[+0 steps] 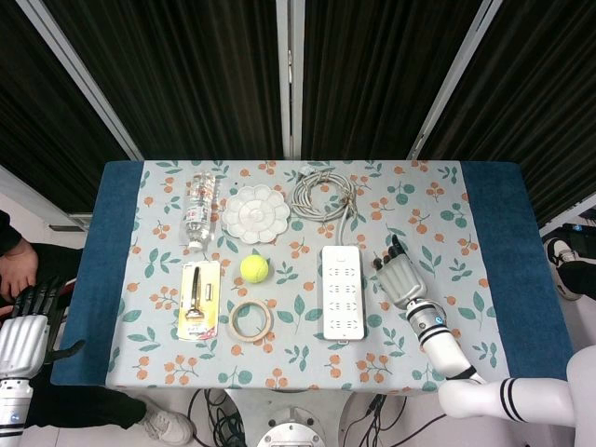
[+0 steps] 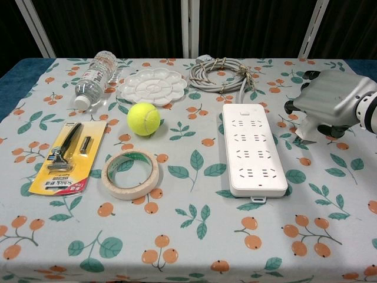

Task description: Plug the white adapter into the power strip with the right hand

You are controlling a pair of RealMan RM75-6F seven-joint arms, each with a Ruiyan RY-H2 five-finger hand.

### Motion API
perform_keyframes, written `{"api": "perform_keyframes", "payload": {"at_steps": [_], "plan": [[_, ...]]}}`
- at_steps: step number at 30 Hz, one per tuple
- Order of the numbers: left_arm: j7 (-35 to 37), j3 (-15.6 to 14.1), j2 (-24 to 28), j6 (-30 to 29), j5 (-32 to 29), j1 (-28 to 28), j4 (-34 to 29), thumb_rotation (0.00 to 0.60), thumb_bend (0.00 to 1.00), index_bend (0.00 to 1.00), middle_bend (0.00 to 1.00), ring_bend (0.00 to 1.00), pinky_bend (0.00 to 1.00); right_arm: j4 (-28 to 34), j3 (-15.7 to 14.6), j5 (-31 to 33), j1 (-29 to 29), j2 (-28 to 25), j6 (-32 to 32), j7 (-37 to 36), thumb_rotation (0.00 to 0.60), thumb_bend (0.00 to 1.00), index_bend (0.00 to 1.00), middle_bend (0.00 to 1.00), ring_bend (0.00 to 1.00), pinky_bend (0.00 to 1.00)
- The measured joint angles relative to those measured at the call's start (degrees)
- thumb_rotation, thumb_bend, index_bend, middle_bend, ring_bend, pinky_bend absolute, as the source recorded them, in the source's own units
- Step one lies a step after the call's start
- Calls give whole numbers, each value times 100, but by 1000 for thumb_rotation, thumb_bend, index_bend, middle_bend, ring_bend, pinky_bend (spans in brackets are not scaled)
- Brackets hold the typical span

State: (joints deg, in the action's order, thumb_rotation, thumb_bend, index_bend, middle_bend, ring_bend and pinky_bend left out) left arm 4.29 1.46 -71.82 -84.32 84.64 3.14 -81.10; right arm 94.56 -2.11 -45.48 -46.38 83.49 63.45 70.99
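Observation:
The white power strip lies lengthwise right of the table's middle, its sockets facing up. My right hand hovers just right of the strip, level with its upper half, fingers curled down around the white adapter. Only a small white corner of the adapter shows under the palm in the chest view, and the head view hides it entirely. Adapter and strip are apart. My left hand hangs off the table's left edge, holding nothing.
The strip's coiled grey cable lies behind it. Left of the strip are a tennis ball, a tape roll, a packaged razor, a paint palette and a water bottle.

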Motion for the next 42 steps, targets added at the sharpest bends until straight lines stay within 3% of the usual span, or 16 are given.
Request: {"api": "perform_keyframes", "payload": {"at_steps": [6, 12, 18, 21, 28, 31, 34, 42], "plan": [[-21, 4, 4, 10, 14, 18, -11, 600, 70, 0, 11, 0, 0, 152, 20, -130, 117, -139, 73, -491, 600, 198, 166, 299, 159, 0], [-67, 10, 26, 5, 4, 18, -68, 600, 70, 0, 11, 0, 0, 304, 104, -428, 361, -367, 124, -1502, 600, 117, 162, 299, 147, 0], [-167, 10, 78, -3, 2, 16, -179, 600, 70, 0, 11, 0, 0, 250, 212, -967, 740, -644, 137, -3251, 600, 50, 279, 294, 147, 0], [-265, 12, 105, -3, 14, 29, -278, 600, 70, 0, 11, 0, 0, 81, 278, -1272, 903, -746, 11, -4464, 600, 47, 354, 297, 147, 0], [-522, 7, 224, -47, 32, 23, -584, 600, 71, 0, 11, 0, 0, -984, 376, -2285, 1163, -789, -517, -7583, 600, 26, 390, 300, 147, 0], [-629, 1, 285, -78, 14, -4, -715, 600, 71, 0, 11, 0, 0, -1688, 381, -2820, 1201, -706, -745, -8465, 600, 26, 390, 303, 147, 0], [-719, -10, 329, -114, 3, -35, -827, 600, 71, 0, 11, 0, 0, -2365, 363, -3341, 1188, -536, -971, -9024, 600, 26, 390, 321, 148, 0], [-853, -35, 375, -173, -40, -108, -982, 600, 70, 0, 11, 0, 0, -3076, 277, -3855, 1090, -145, -1144, -9396, 600, 28, 410, 365, 149, 7]]}}
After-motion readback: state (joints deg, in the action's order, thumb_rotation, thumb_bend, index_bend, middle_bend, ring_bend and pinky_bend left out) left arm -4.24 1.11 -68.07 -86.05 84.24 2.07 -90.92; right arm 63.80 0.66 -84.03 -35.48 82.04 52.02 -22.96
